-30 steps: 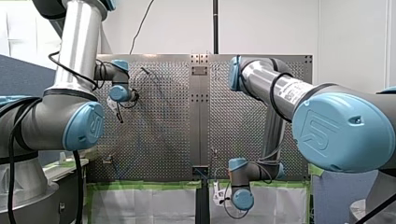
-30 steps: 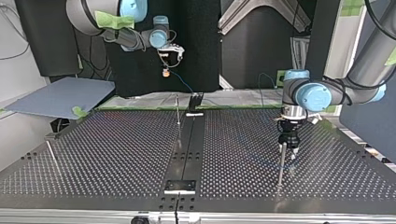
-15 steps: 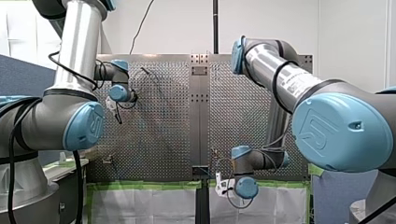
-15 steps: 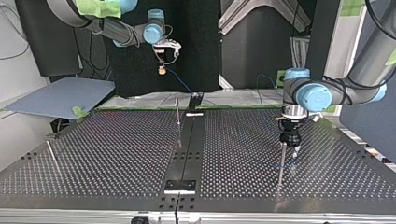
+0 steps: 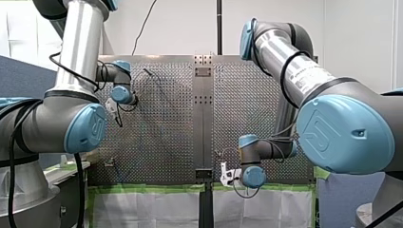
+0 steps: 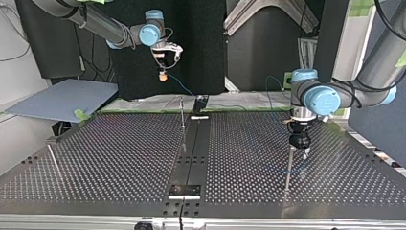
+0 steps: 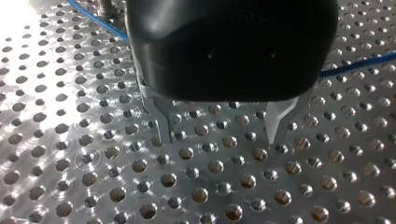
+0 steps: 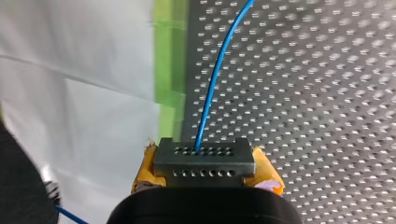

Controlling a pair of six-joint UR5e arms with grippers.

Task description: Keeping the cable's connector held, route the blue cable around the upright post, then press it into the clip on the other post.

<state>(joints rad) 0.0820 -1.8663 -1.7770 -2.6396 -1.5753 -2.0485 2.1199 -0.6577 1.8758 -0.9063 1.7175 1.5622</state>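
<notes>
Grey connector [image 8: 204, 156] was pinched by my right gripper [image 8: 205, 173] between yellow pads [image 8: 144, 171], held aloft at the taped edge of the perforated table [image 8: 303, 93], blue cable [image 8: 210, 88] was led over the table, my left gripper [image 7: 220, 126] was spread by the top of the upright post [image 6: 288, 167], seemingly not touching it.

The front view is lit brightly and evenly. In the left wrist view the bench [image 7: 60, 154] is washed out by glare at ten o'clock from the left pincer [image 7: 220, 137], whose black body is blurred. In the right wrist view the holes are smeared at two o'clock from the sharp connector [image 8: 204, 161].
</notes>
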